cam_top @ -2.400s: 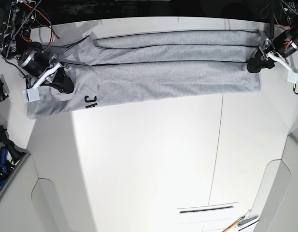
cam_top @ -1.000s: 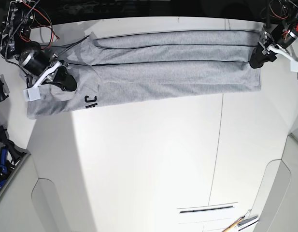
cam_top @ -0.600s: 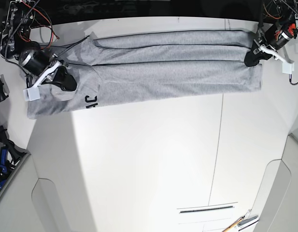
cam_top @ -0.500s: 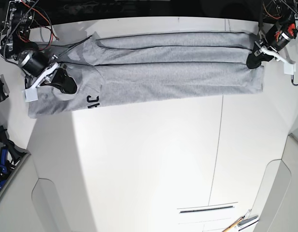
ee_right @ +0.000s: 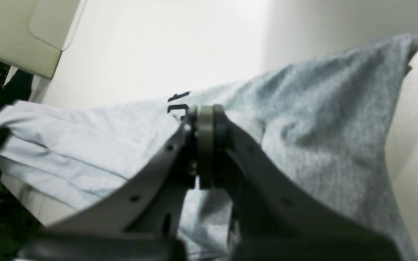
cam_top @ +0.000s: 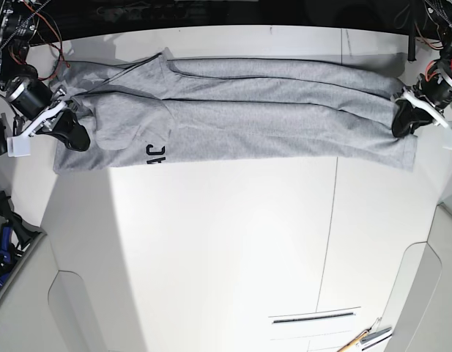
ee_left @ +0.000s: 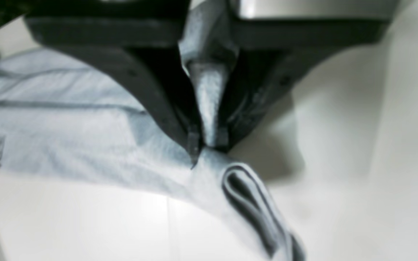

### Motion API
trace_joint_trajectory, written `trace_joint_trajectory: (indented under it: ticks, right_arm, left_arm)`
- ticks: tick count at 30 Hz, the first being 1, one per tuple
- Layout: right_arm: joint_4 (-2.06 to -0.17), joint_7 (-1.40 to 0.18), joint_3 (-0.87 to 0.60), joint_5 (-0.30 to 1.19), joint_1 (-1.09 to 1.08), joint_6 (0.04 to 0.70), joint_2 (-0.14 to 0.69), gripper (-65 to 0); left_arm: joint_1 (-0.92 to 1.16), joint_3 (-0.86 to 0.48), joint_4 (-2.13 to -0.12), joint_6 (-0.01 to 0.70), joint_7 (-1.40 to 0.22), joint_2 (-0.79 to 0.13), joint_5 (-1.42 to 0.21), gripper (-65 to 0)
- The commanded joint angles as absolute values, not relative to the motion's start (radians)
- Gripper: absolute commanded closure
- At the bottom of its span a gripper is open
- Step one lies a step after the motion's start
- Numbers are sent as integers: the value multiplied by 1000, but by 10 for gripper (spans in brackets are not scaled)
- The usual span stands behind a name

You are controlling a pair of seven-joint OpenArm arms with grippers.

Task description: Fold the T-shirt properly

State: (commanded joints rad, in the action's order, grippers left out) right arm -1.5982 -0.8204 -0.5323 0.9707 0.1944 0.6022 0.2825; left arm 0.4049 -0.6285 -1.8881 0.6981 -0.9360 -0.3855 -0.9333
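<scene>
The grey T-shirt (cam_top: 247,117) lies as a long folded strip across the far part of the white table (cam_top: 226,242), with black lettering (cam_top: 155,153) showing near its left end. My left gripper (cam_top: 401,121) is shut on the strip's right end; the left wrist view shows its jaws pinching a ridge of the T-shirt (ee_left: 85,145), with folded layers just below the left gripper (ee_left: 208,143). My right gripper (cam_top: 72,136) is shut but empty, over the left end. In the right wrist view the T-shirt (ee_right: 321,127) spreads around the right gripper (ee_right: 205,116), the lettering (ee_right: 178,103) just beyond its tips.
A seam (cam_top: 332,220) runs down the table right of centre. Near the front edge are a slot (cam_top: 313,317) and a pen-like tool (cam_top: 365,337). Blue and black gear (cam_top: 2,235) sits off the table's left side. Wiring hangs behind both arms.
Both grippers have moved apart and toward the table front. The T-shirt came with the left one only, now lying slightly nearer the front and further right.
</scene>
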Motion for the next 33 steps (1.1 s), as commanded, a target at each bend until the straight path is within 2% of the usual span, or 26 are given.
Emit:
trace_joint_trajectory:
  ticks: [4, 6, 9, 13, 16, 18, 24, 28, 29, 32, 33]
  right_arm:
    - [-1598, -819, -532, 968, 194, 602, 282, 0]
    - [-1598, -819, -532, 965, 195, 602, 282, 0]
    - [-1598, -819, -533, 949, 194, 602, 283, 0]
    - [-1598, -819, -533, 949, 194, 602, 282, 0]
    - [-1598, -819, -533, 949, 192, 602, 282, 0]
    - [-1598, -820, -533, 947, 192, 602, 282, 0]
    - [-1598, -819, -533, 939, 192, 602, 282, 0]
    - [-1598, -819, -533, 939, 192, 601, 282, 0]
    - [-1598, -819, -533, 939, 192, 601, 282, 0]
    - [-1598, -819, -533, 920, 192, 601, 283, 0]
    - [-1598, -819, -533, 911, 192, 599, 284, -25]
  left_arm:
    - [405, -526, -2036, 691, -975, -385, -922, 0]
    - [405, -382, -2116, 672, -960, -385, -865, 0]
    - [399, -188, -2133, 652, -907, -384, -707, 0]
    - [391, 43, -2133, 580, -799, -385, -546, 0]
    - [340, 178, -2132, 510, -789, -385, -456, 0]
    - [320, 233, -2127, 482, -788, -379, -406, 0]
    - [302, 261, -2069, 483, -759, -311, -377, -10]
    - [300, 261, -2043, 521, -759, -253, -421, -301]
    - [302, 261, -2043, 521, -759, -242, -448, -345]
    - [302, 261, -2043, 520, -760, -203, -473, -355]
    - [302, 261, -2043, 521, -768, -192, -482, -355]
